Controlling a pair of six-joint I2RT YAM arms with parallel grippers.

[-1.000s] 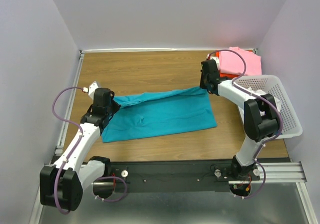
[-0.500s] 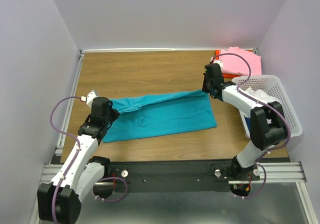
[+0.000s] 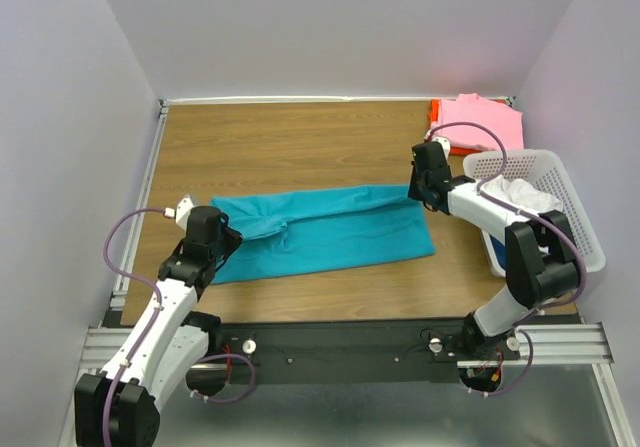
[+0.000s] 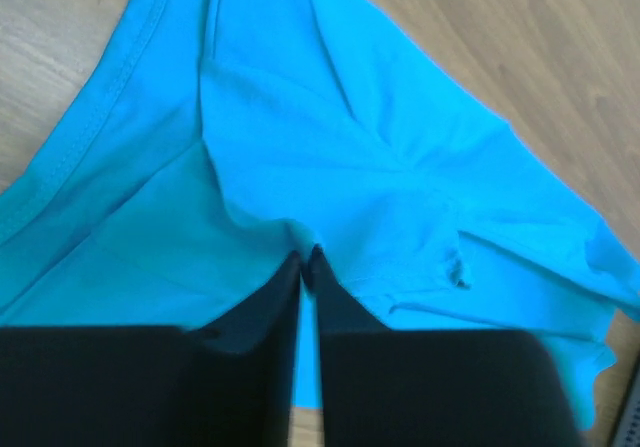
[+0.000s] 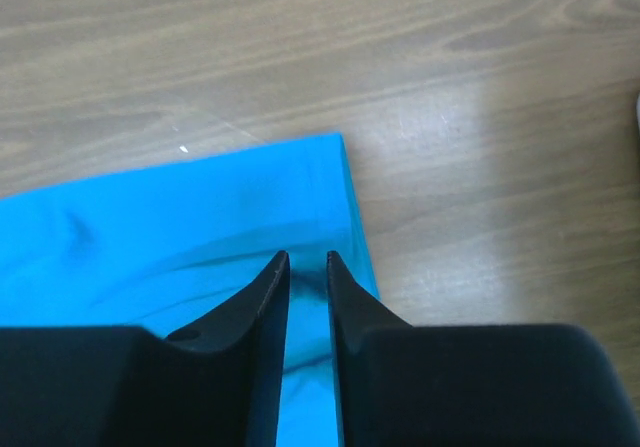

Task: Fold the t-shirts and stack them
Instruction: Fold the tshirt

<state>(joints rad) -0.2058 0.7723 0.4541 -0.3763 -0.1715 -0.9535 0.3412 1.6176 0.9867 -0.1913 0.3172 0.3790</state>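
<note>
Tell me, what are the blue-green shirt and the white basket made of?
The teal t-shirt looks like soft, matte knit cloth, maybe cotton: it wrinkles, bunches, and has a stitched hem. The basket looks like stiff white plastic: its walls are a moulded lattice of holes that holds its shape.

Teal t-shirt [image 3: 330, 232] – pink shirt [image 3: 490, 125], wht basket [image 3: 585, 237], brn table [image 3: 280, 147]

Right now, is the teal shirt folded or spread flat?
Folded: the teal shirt lies as a long band, its far edge doubled over, ends being released by left gripper and right gripper.
</note>
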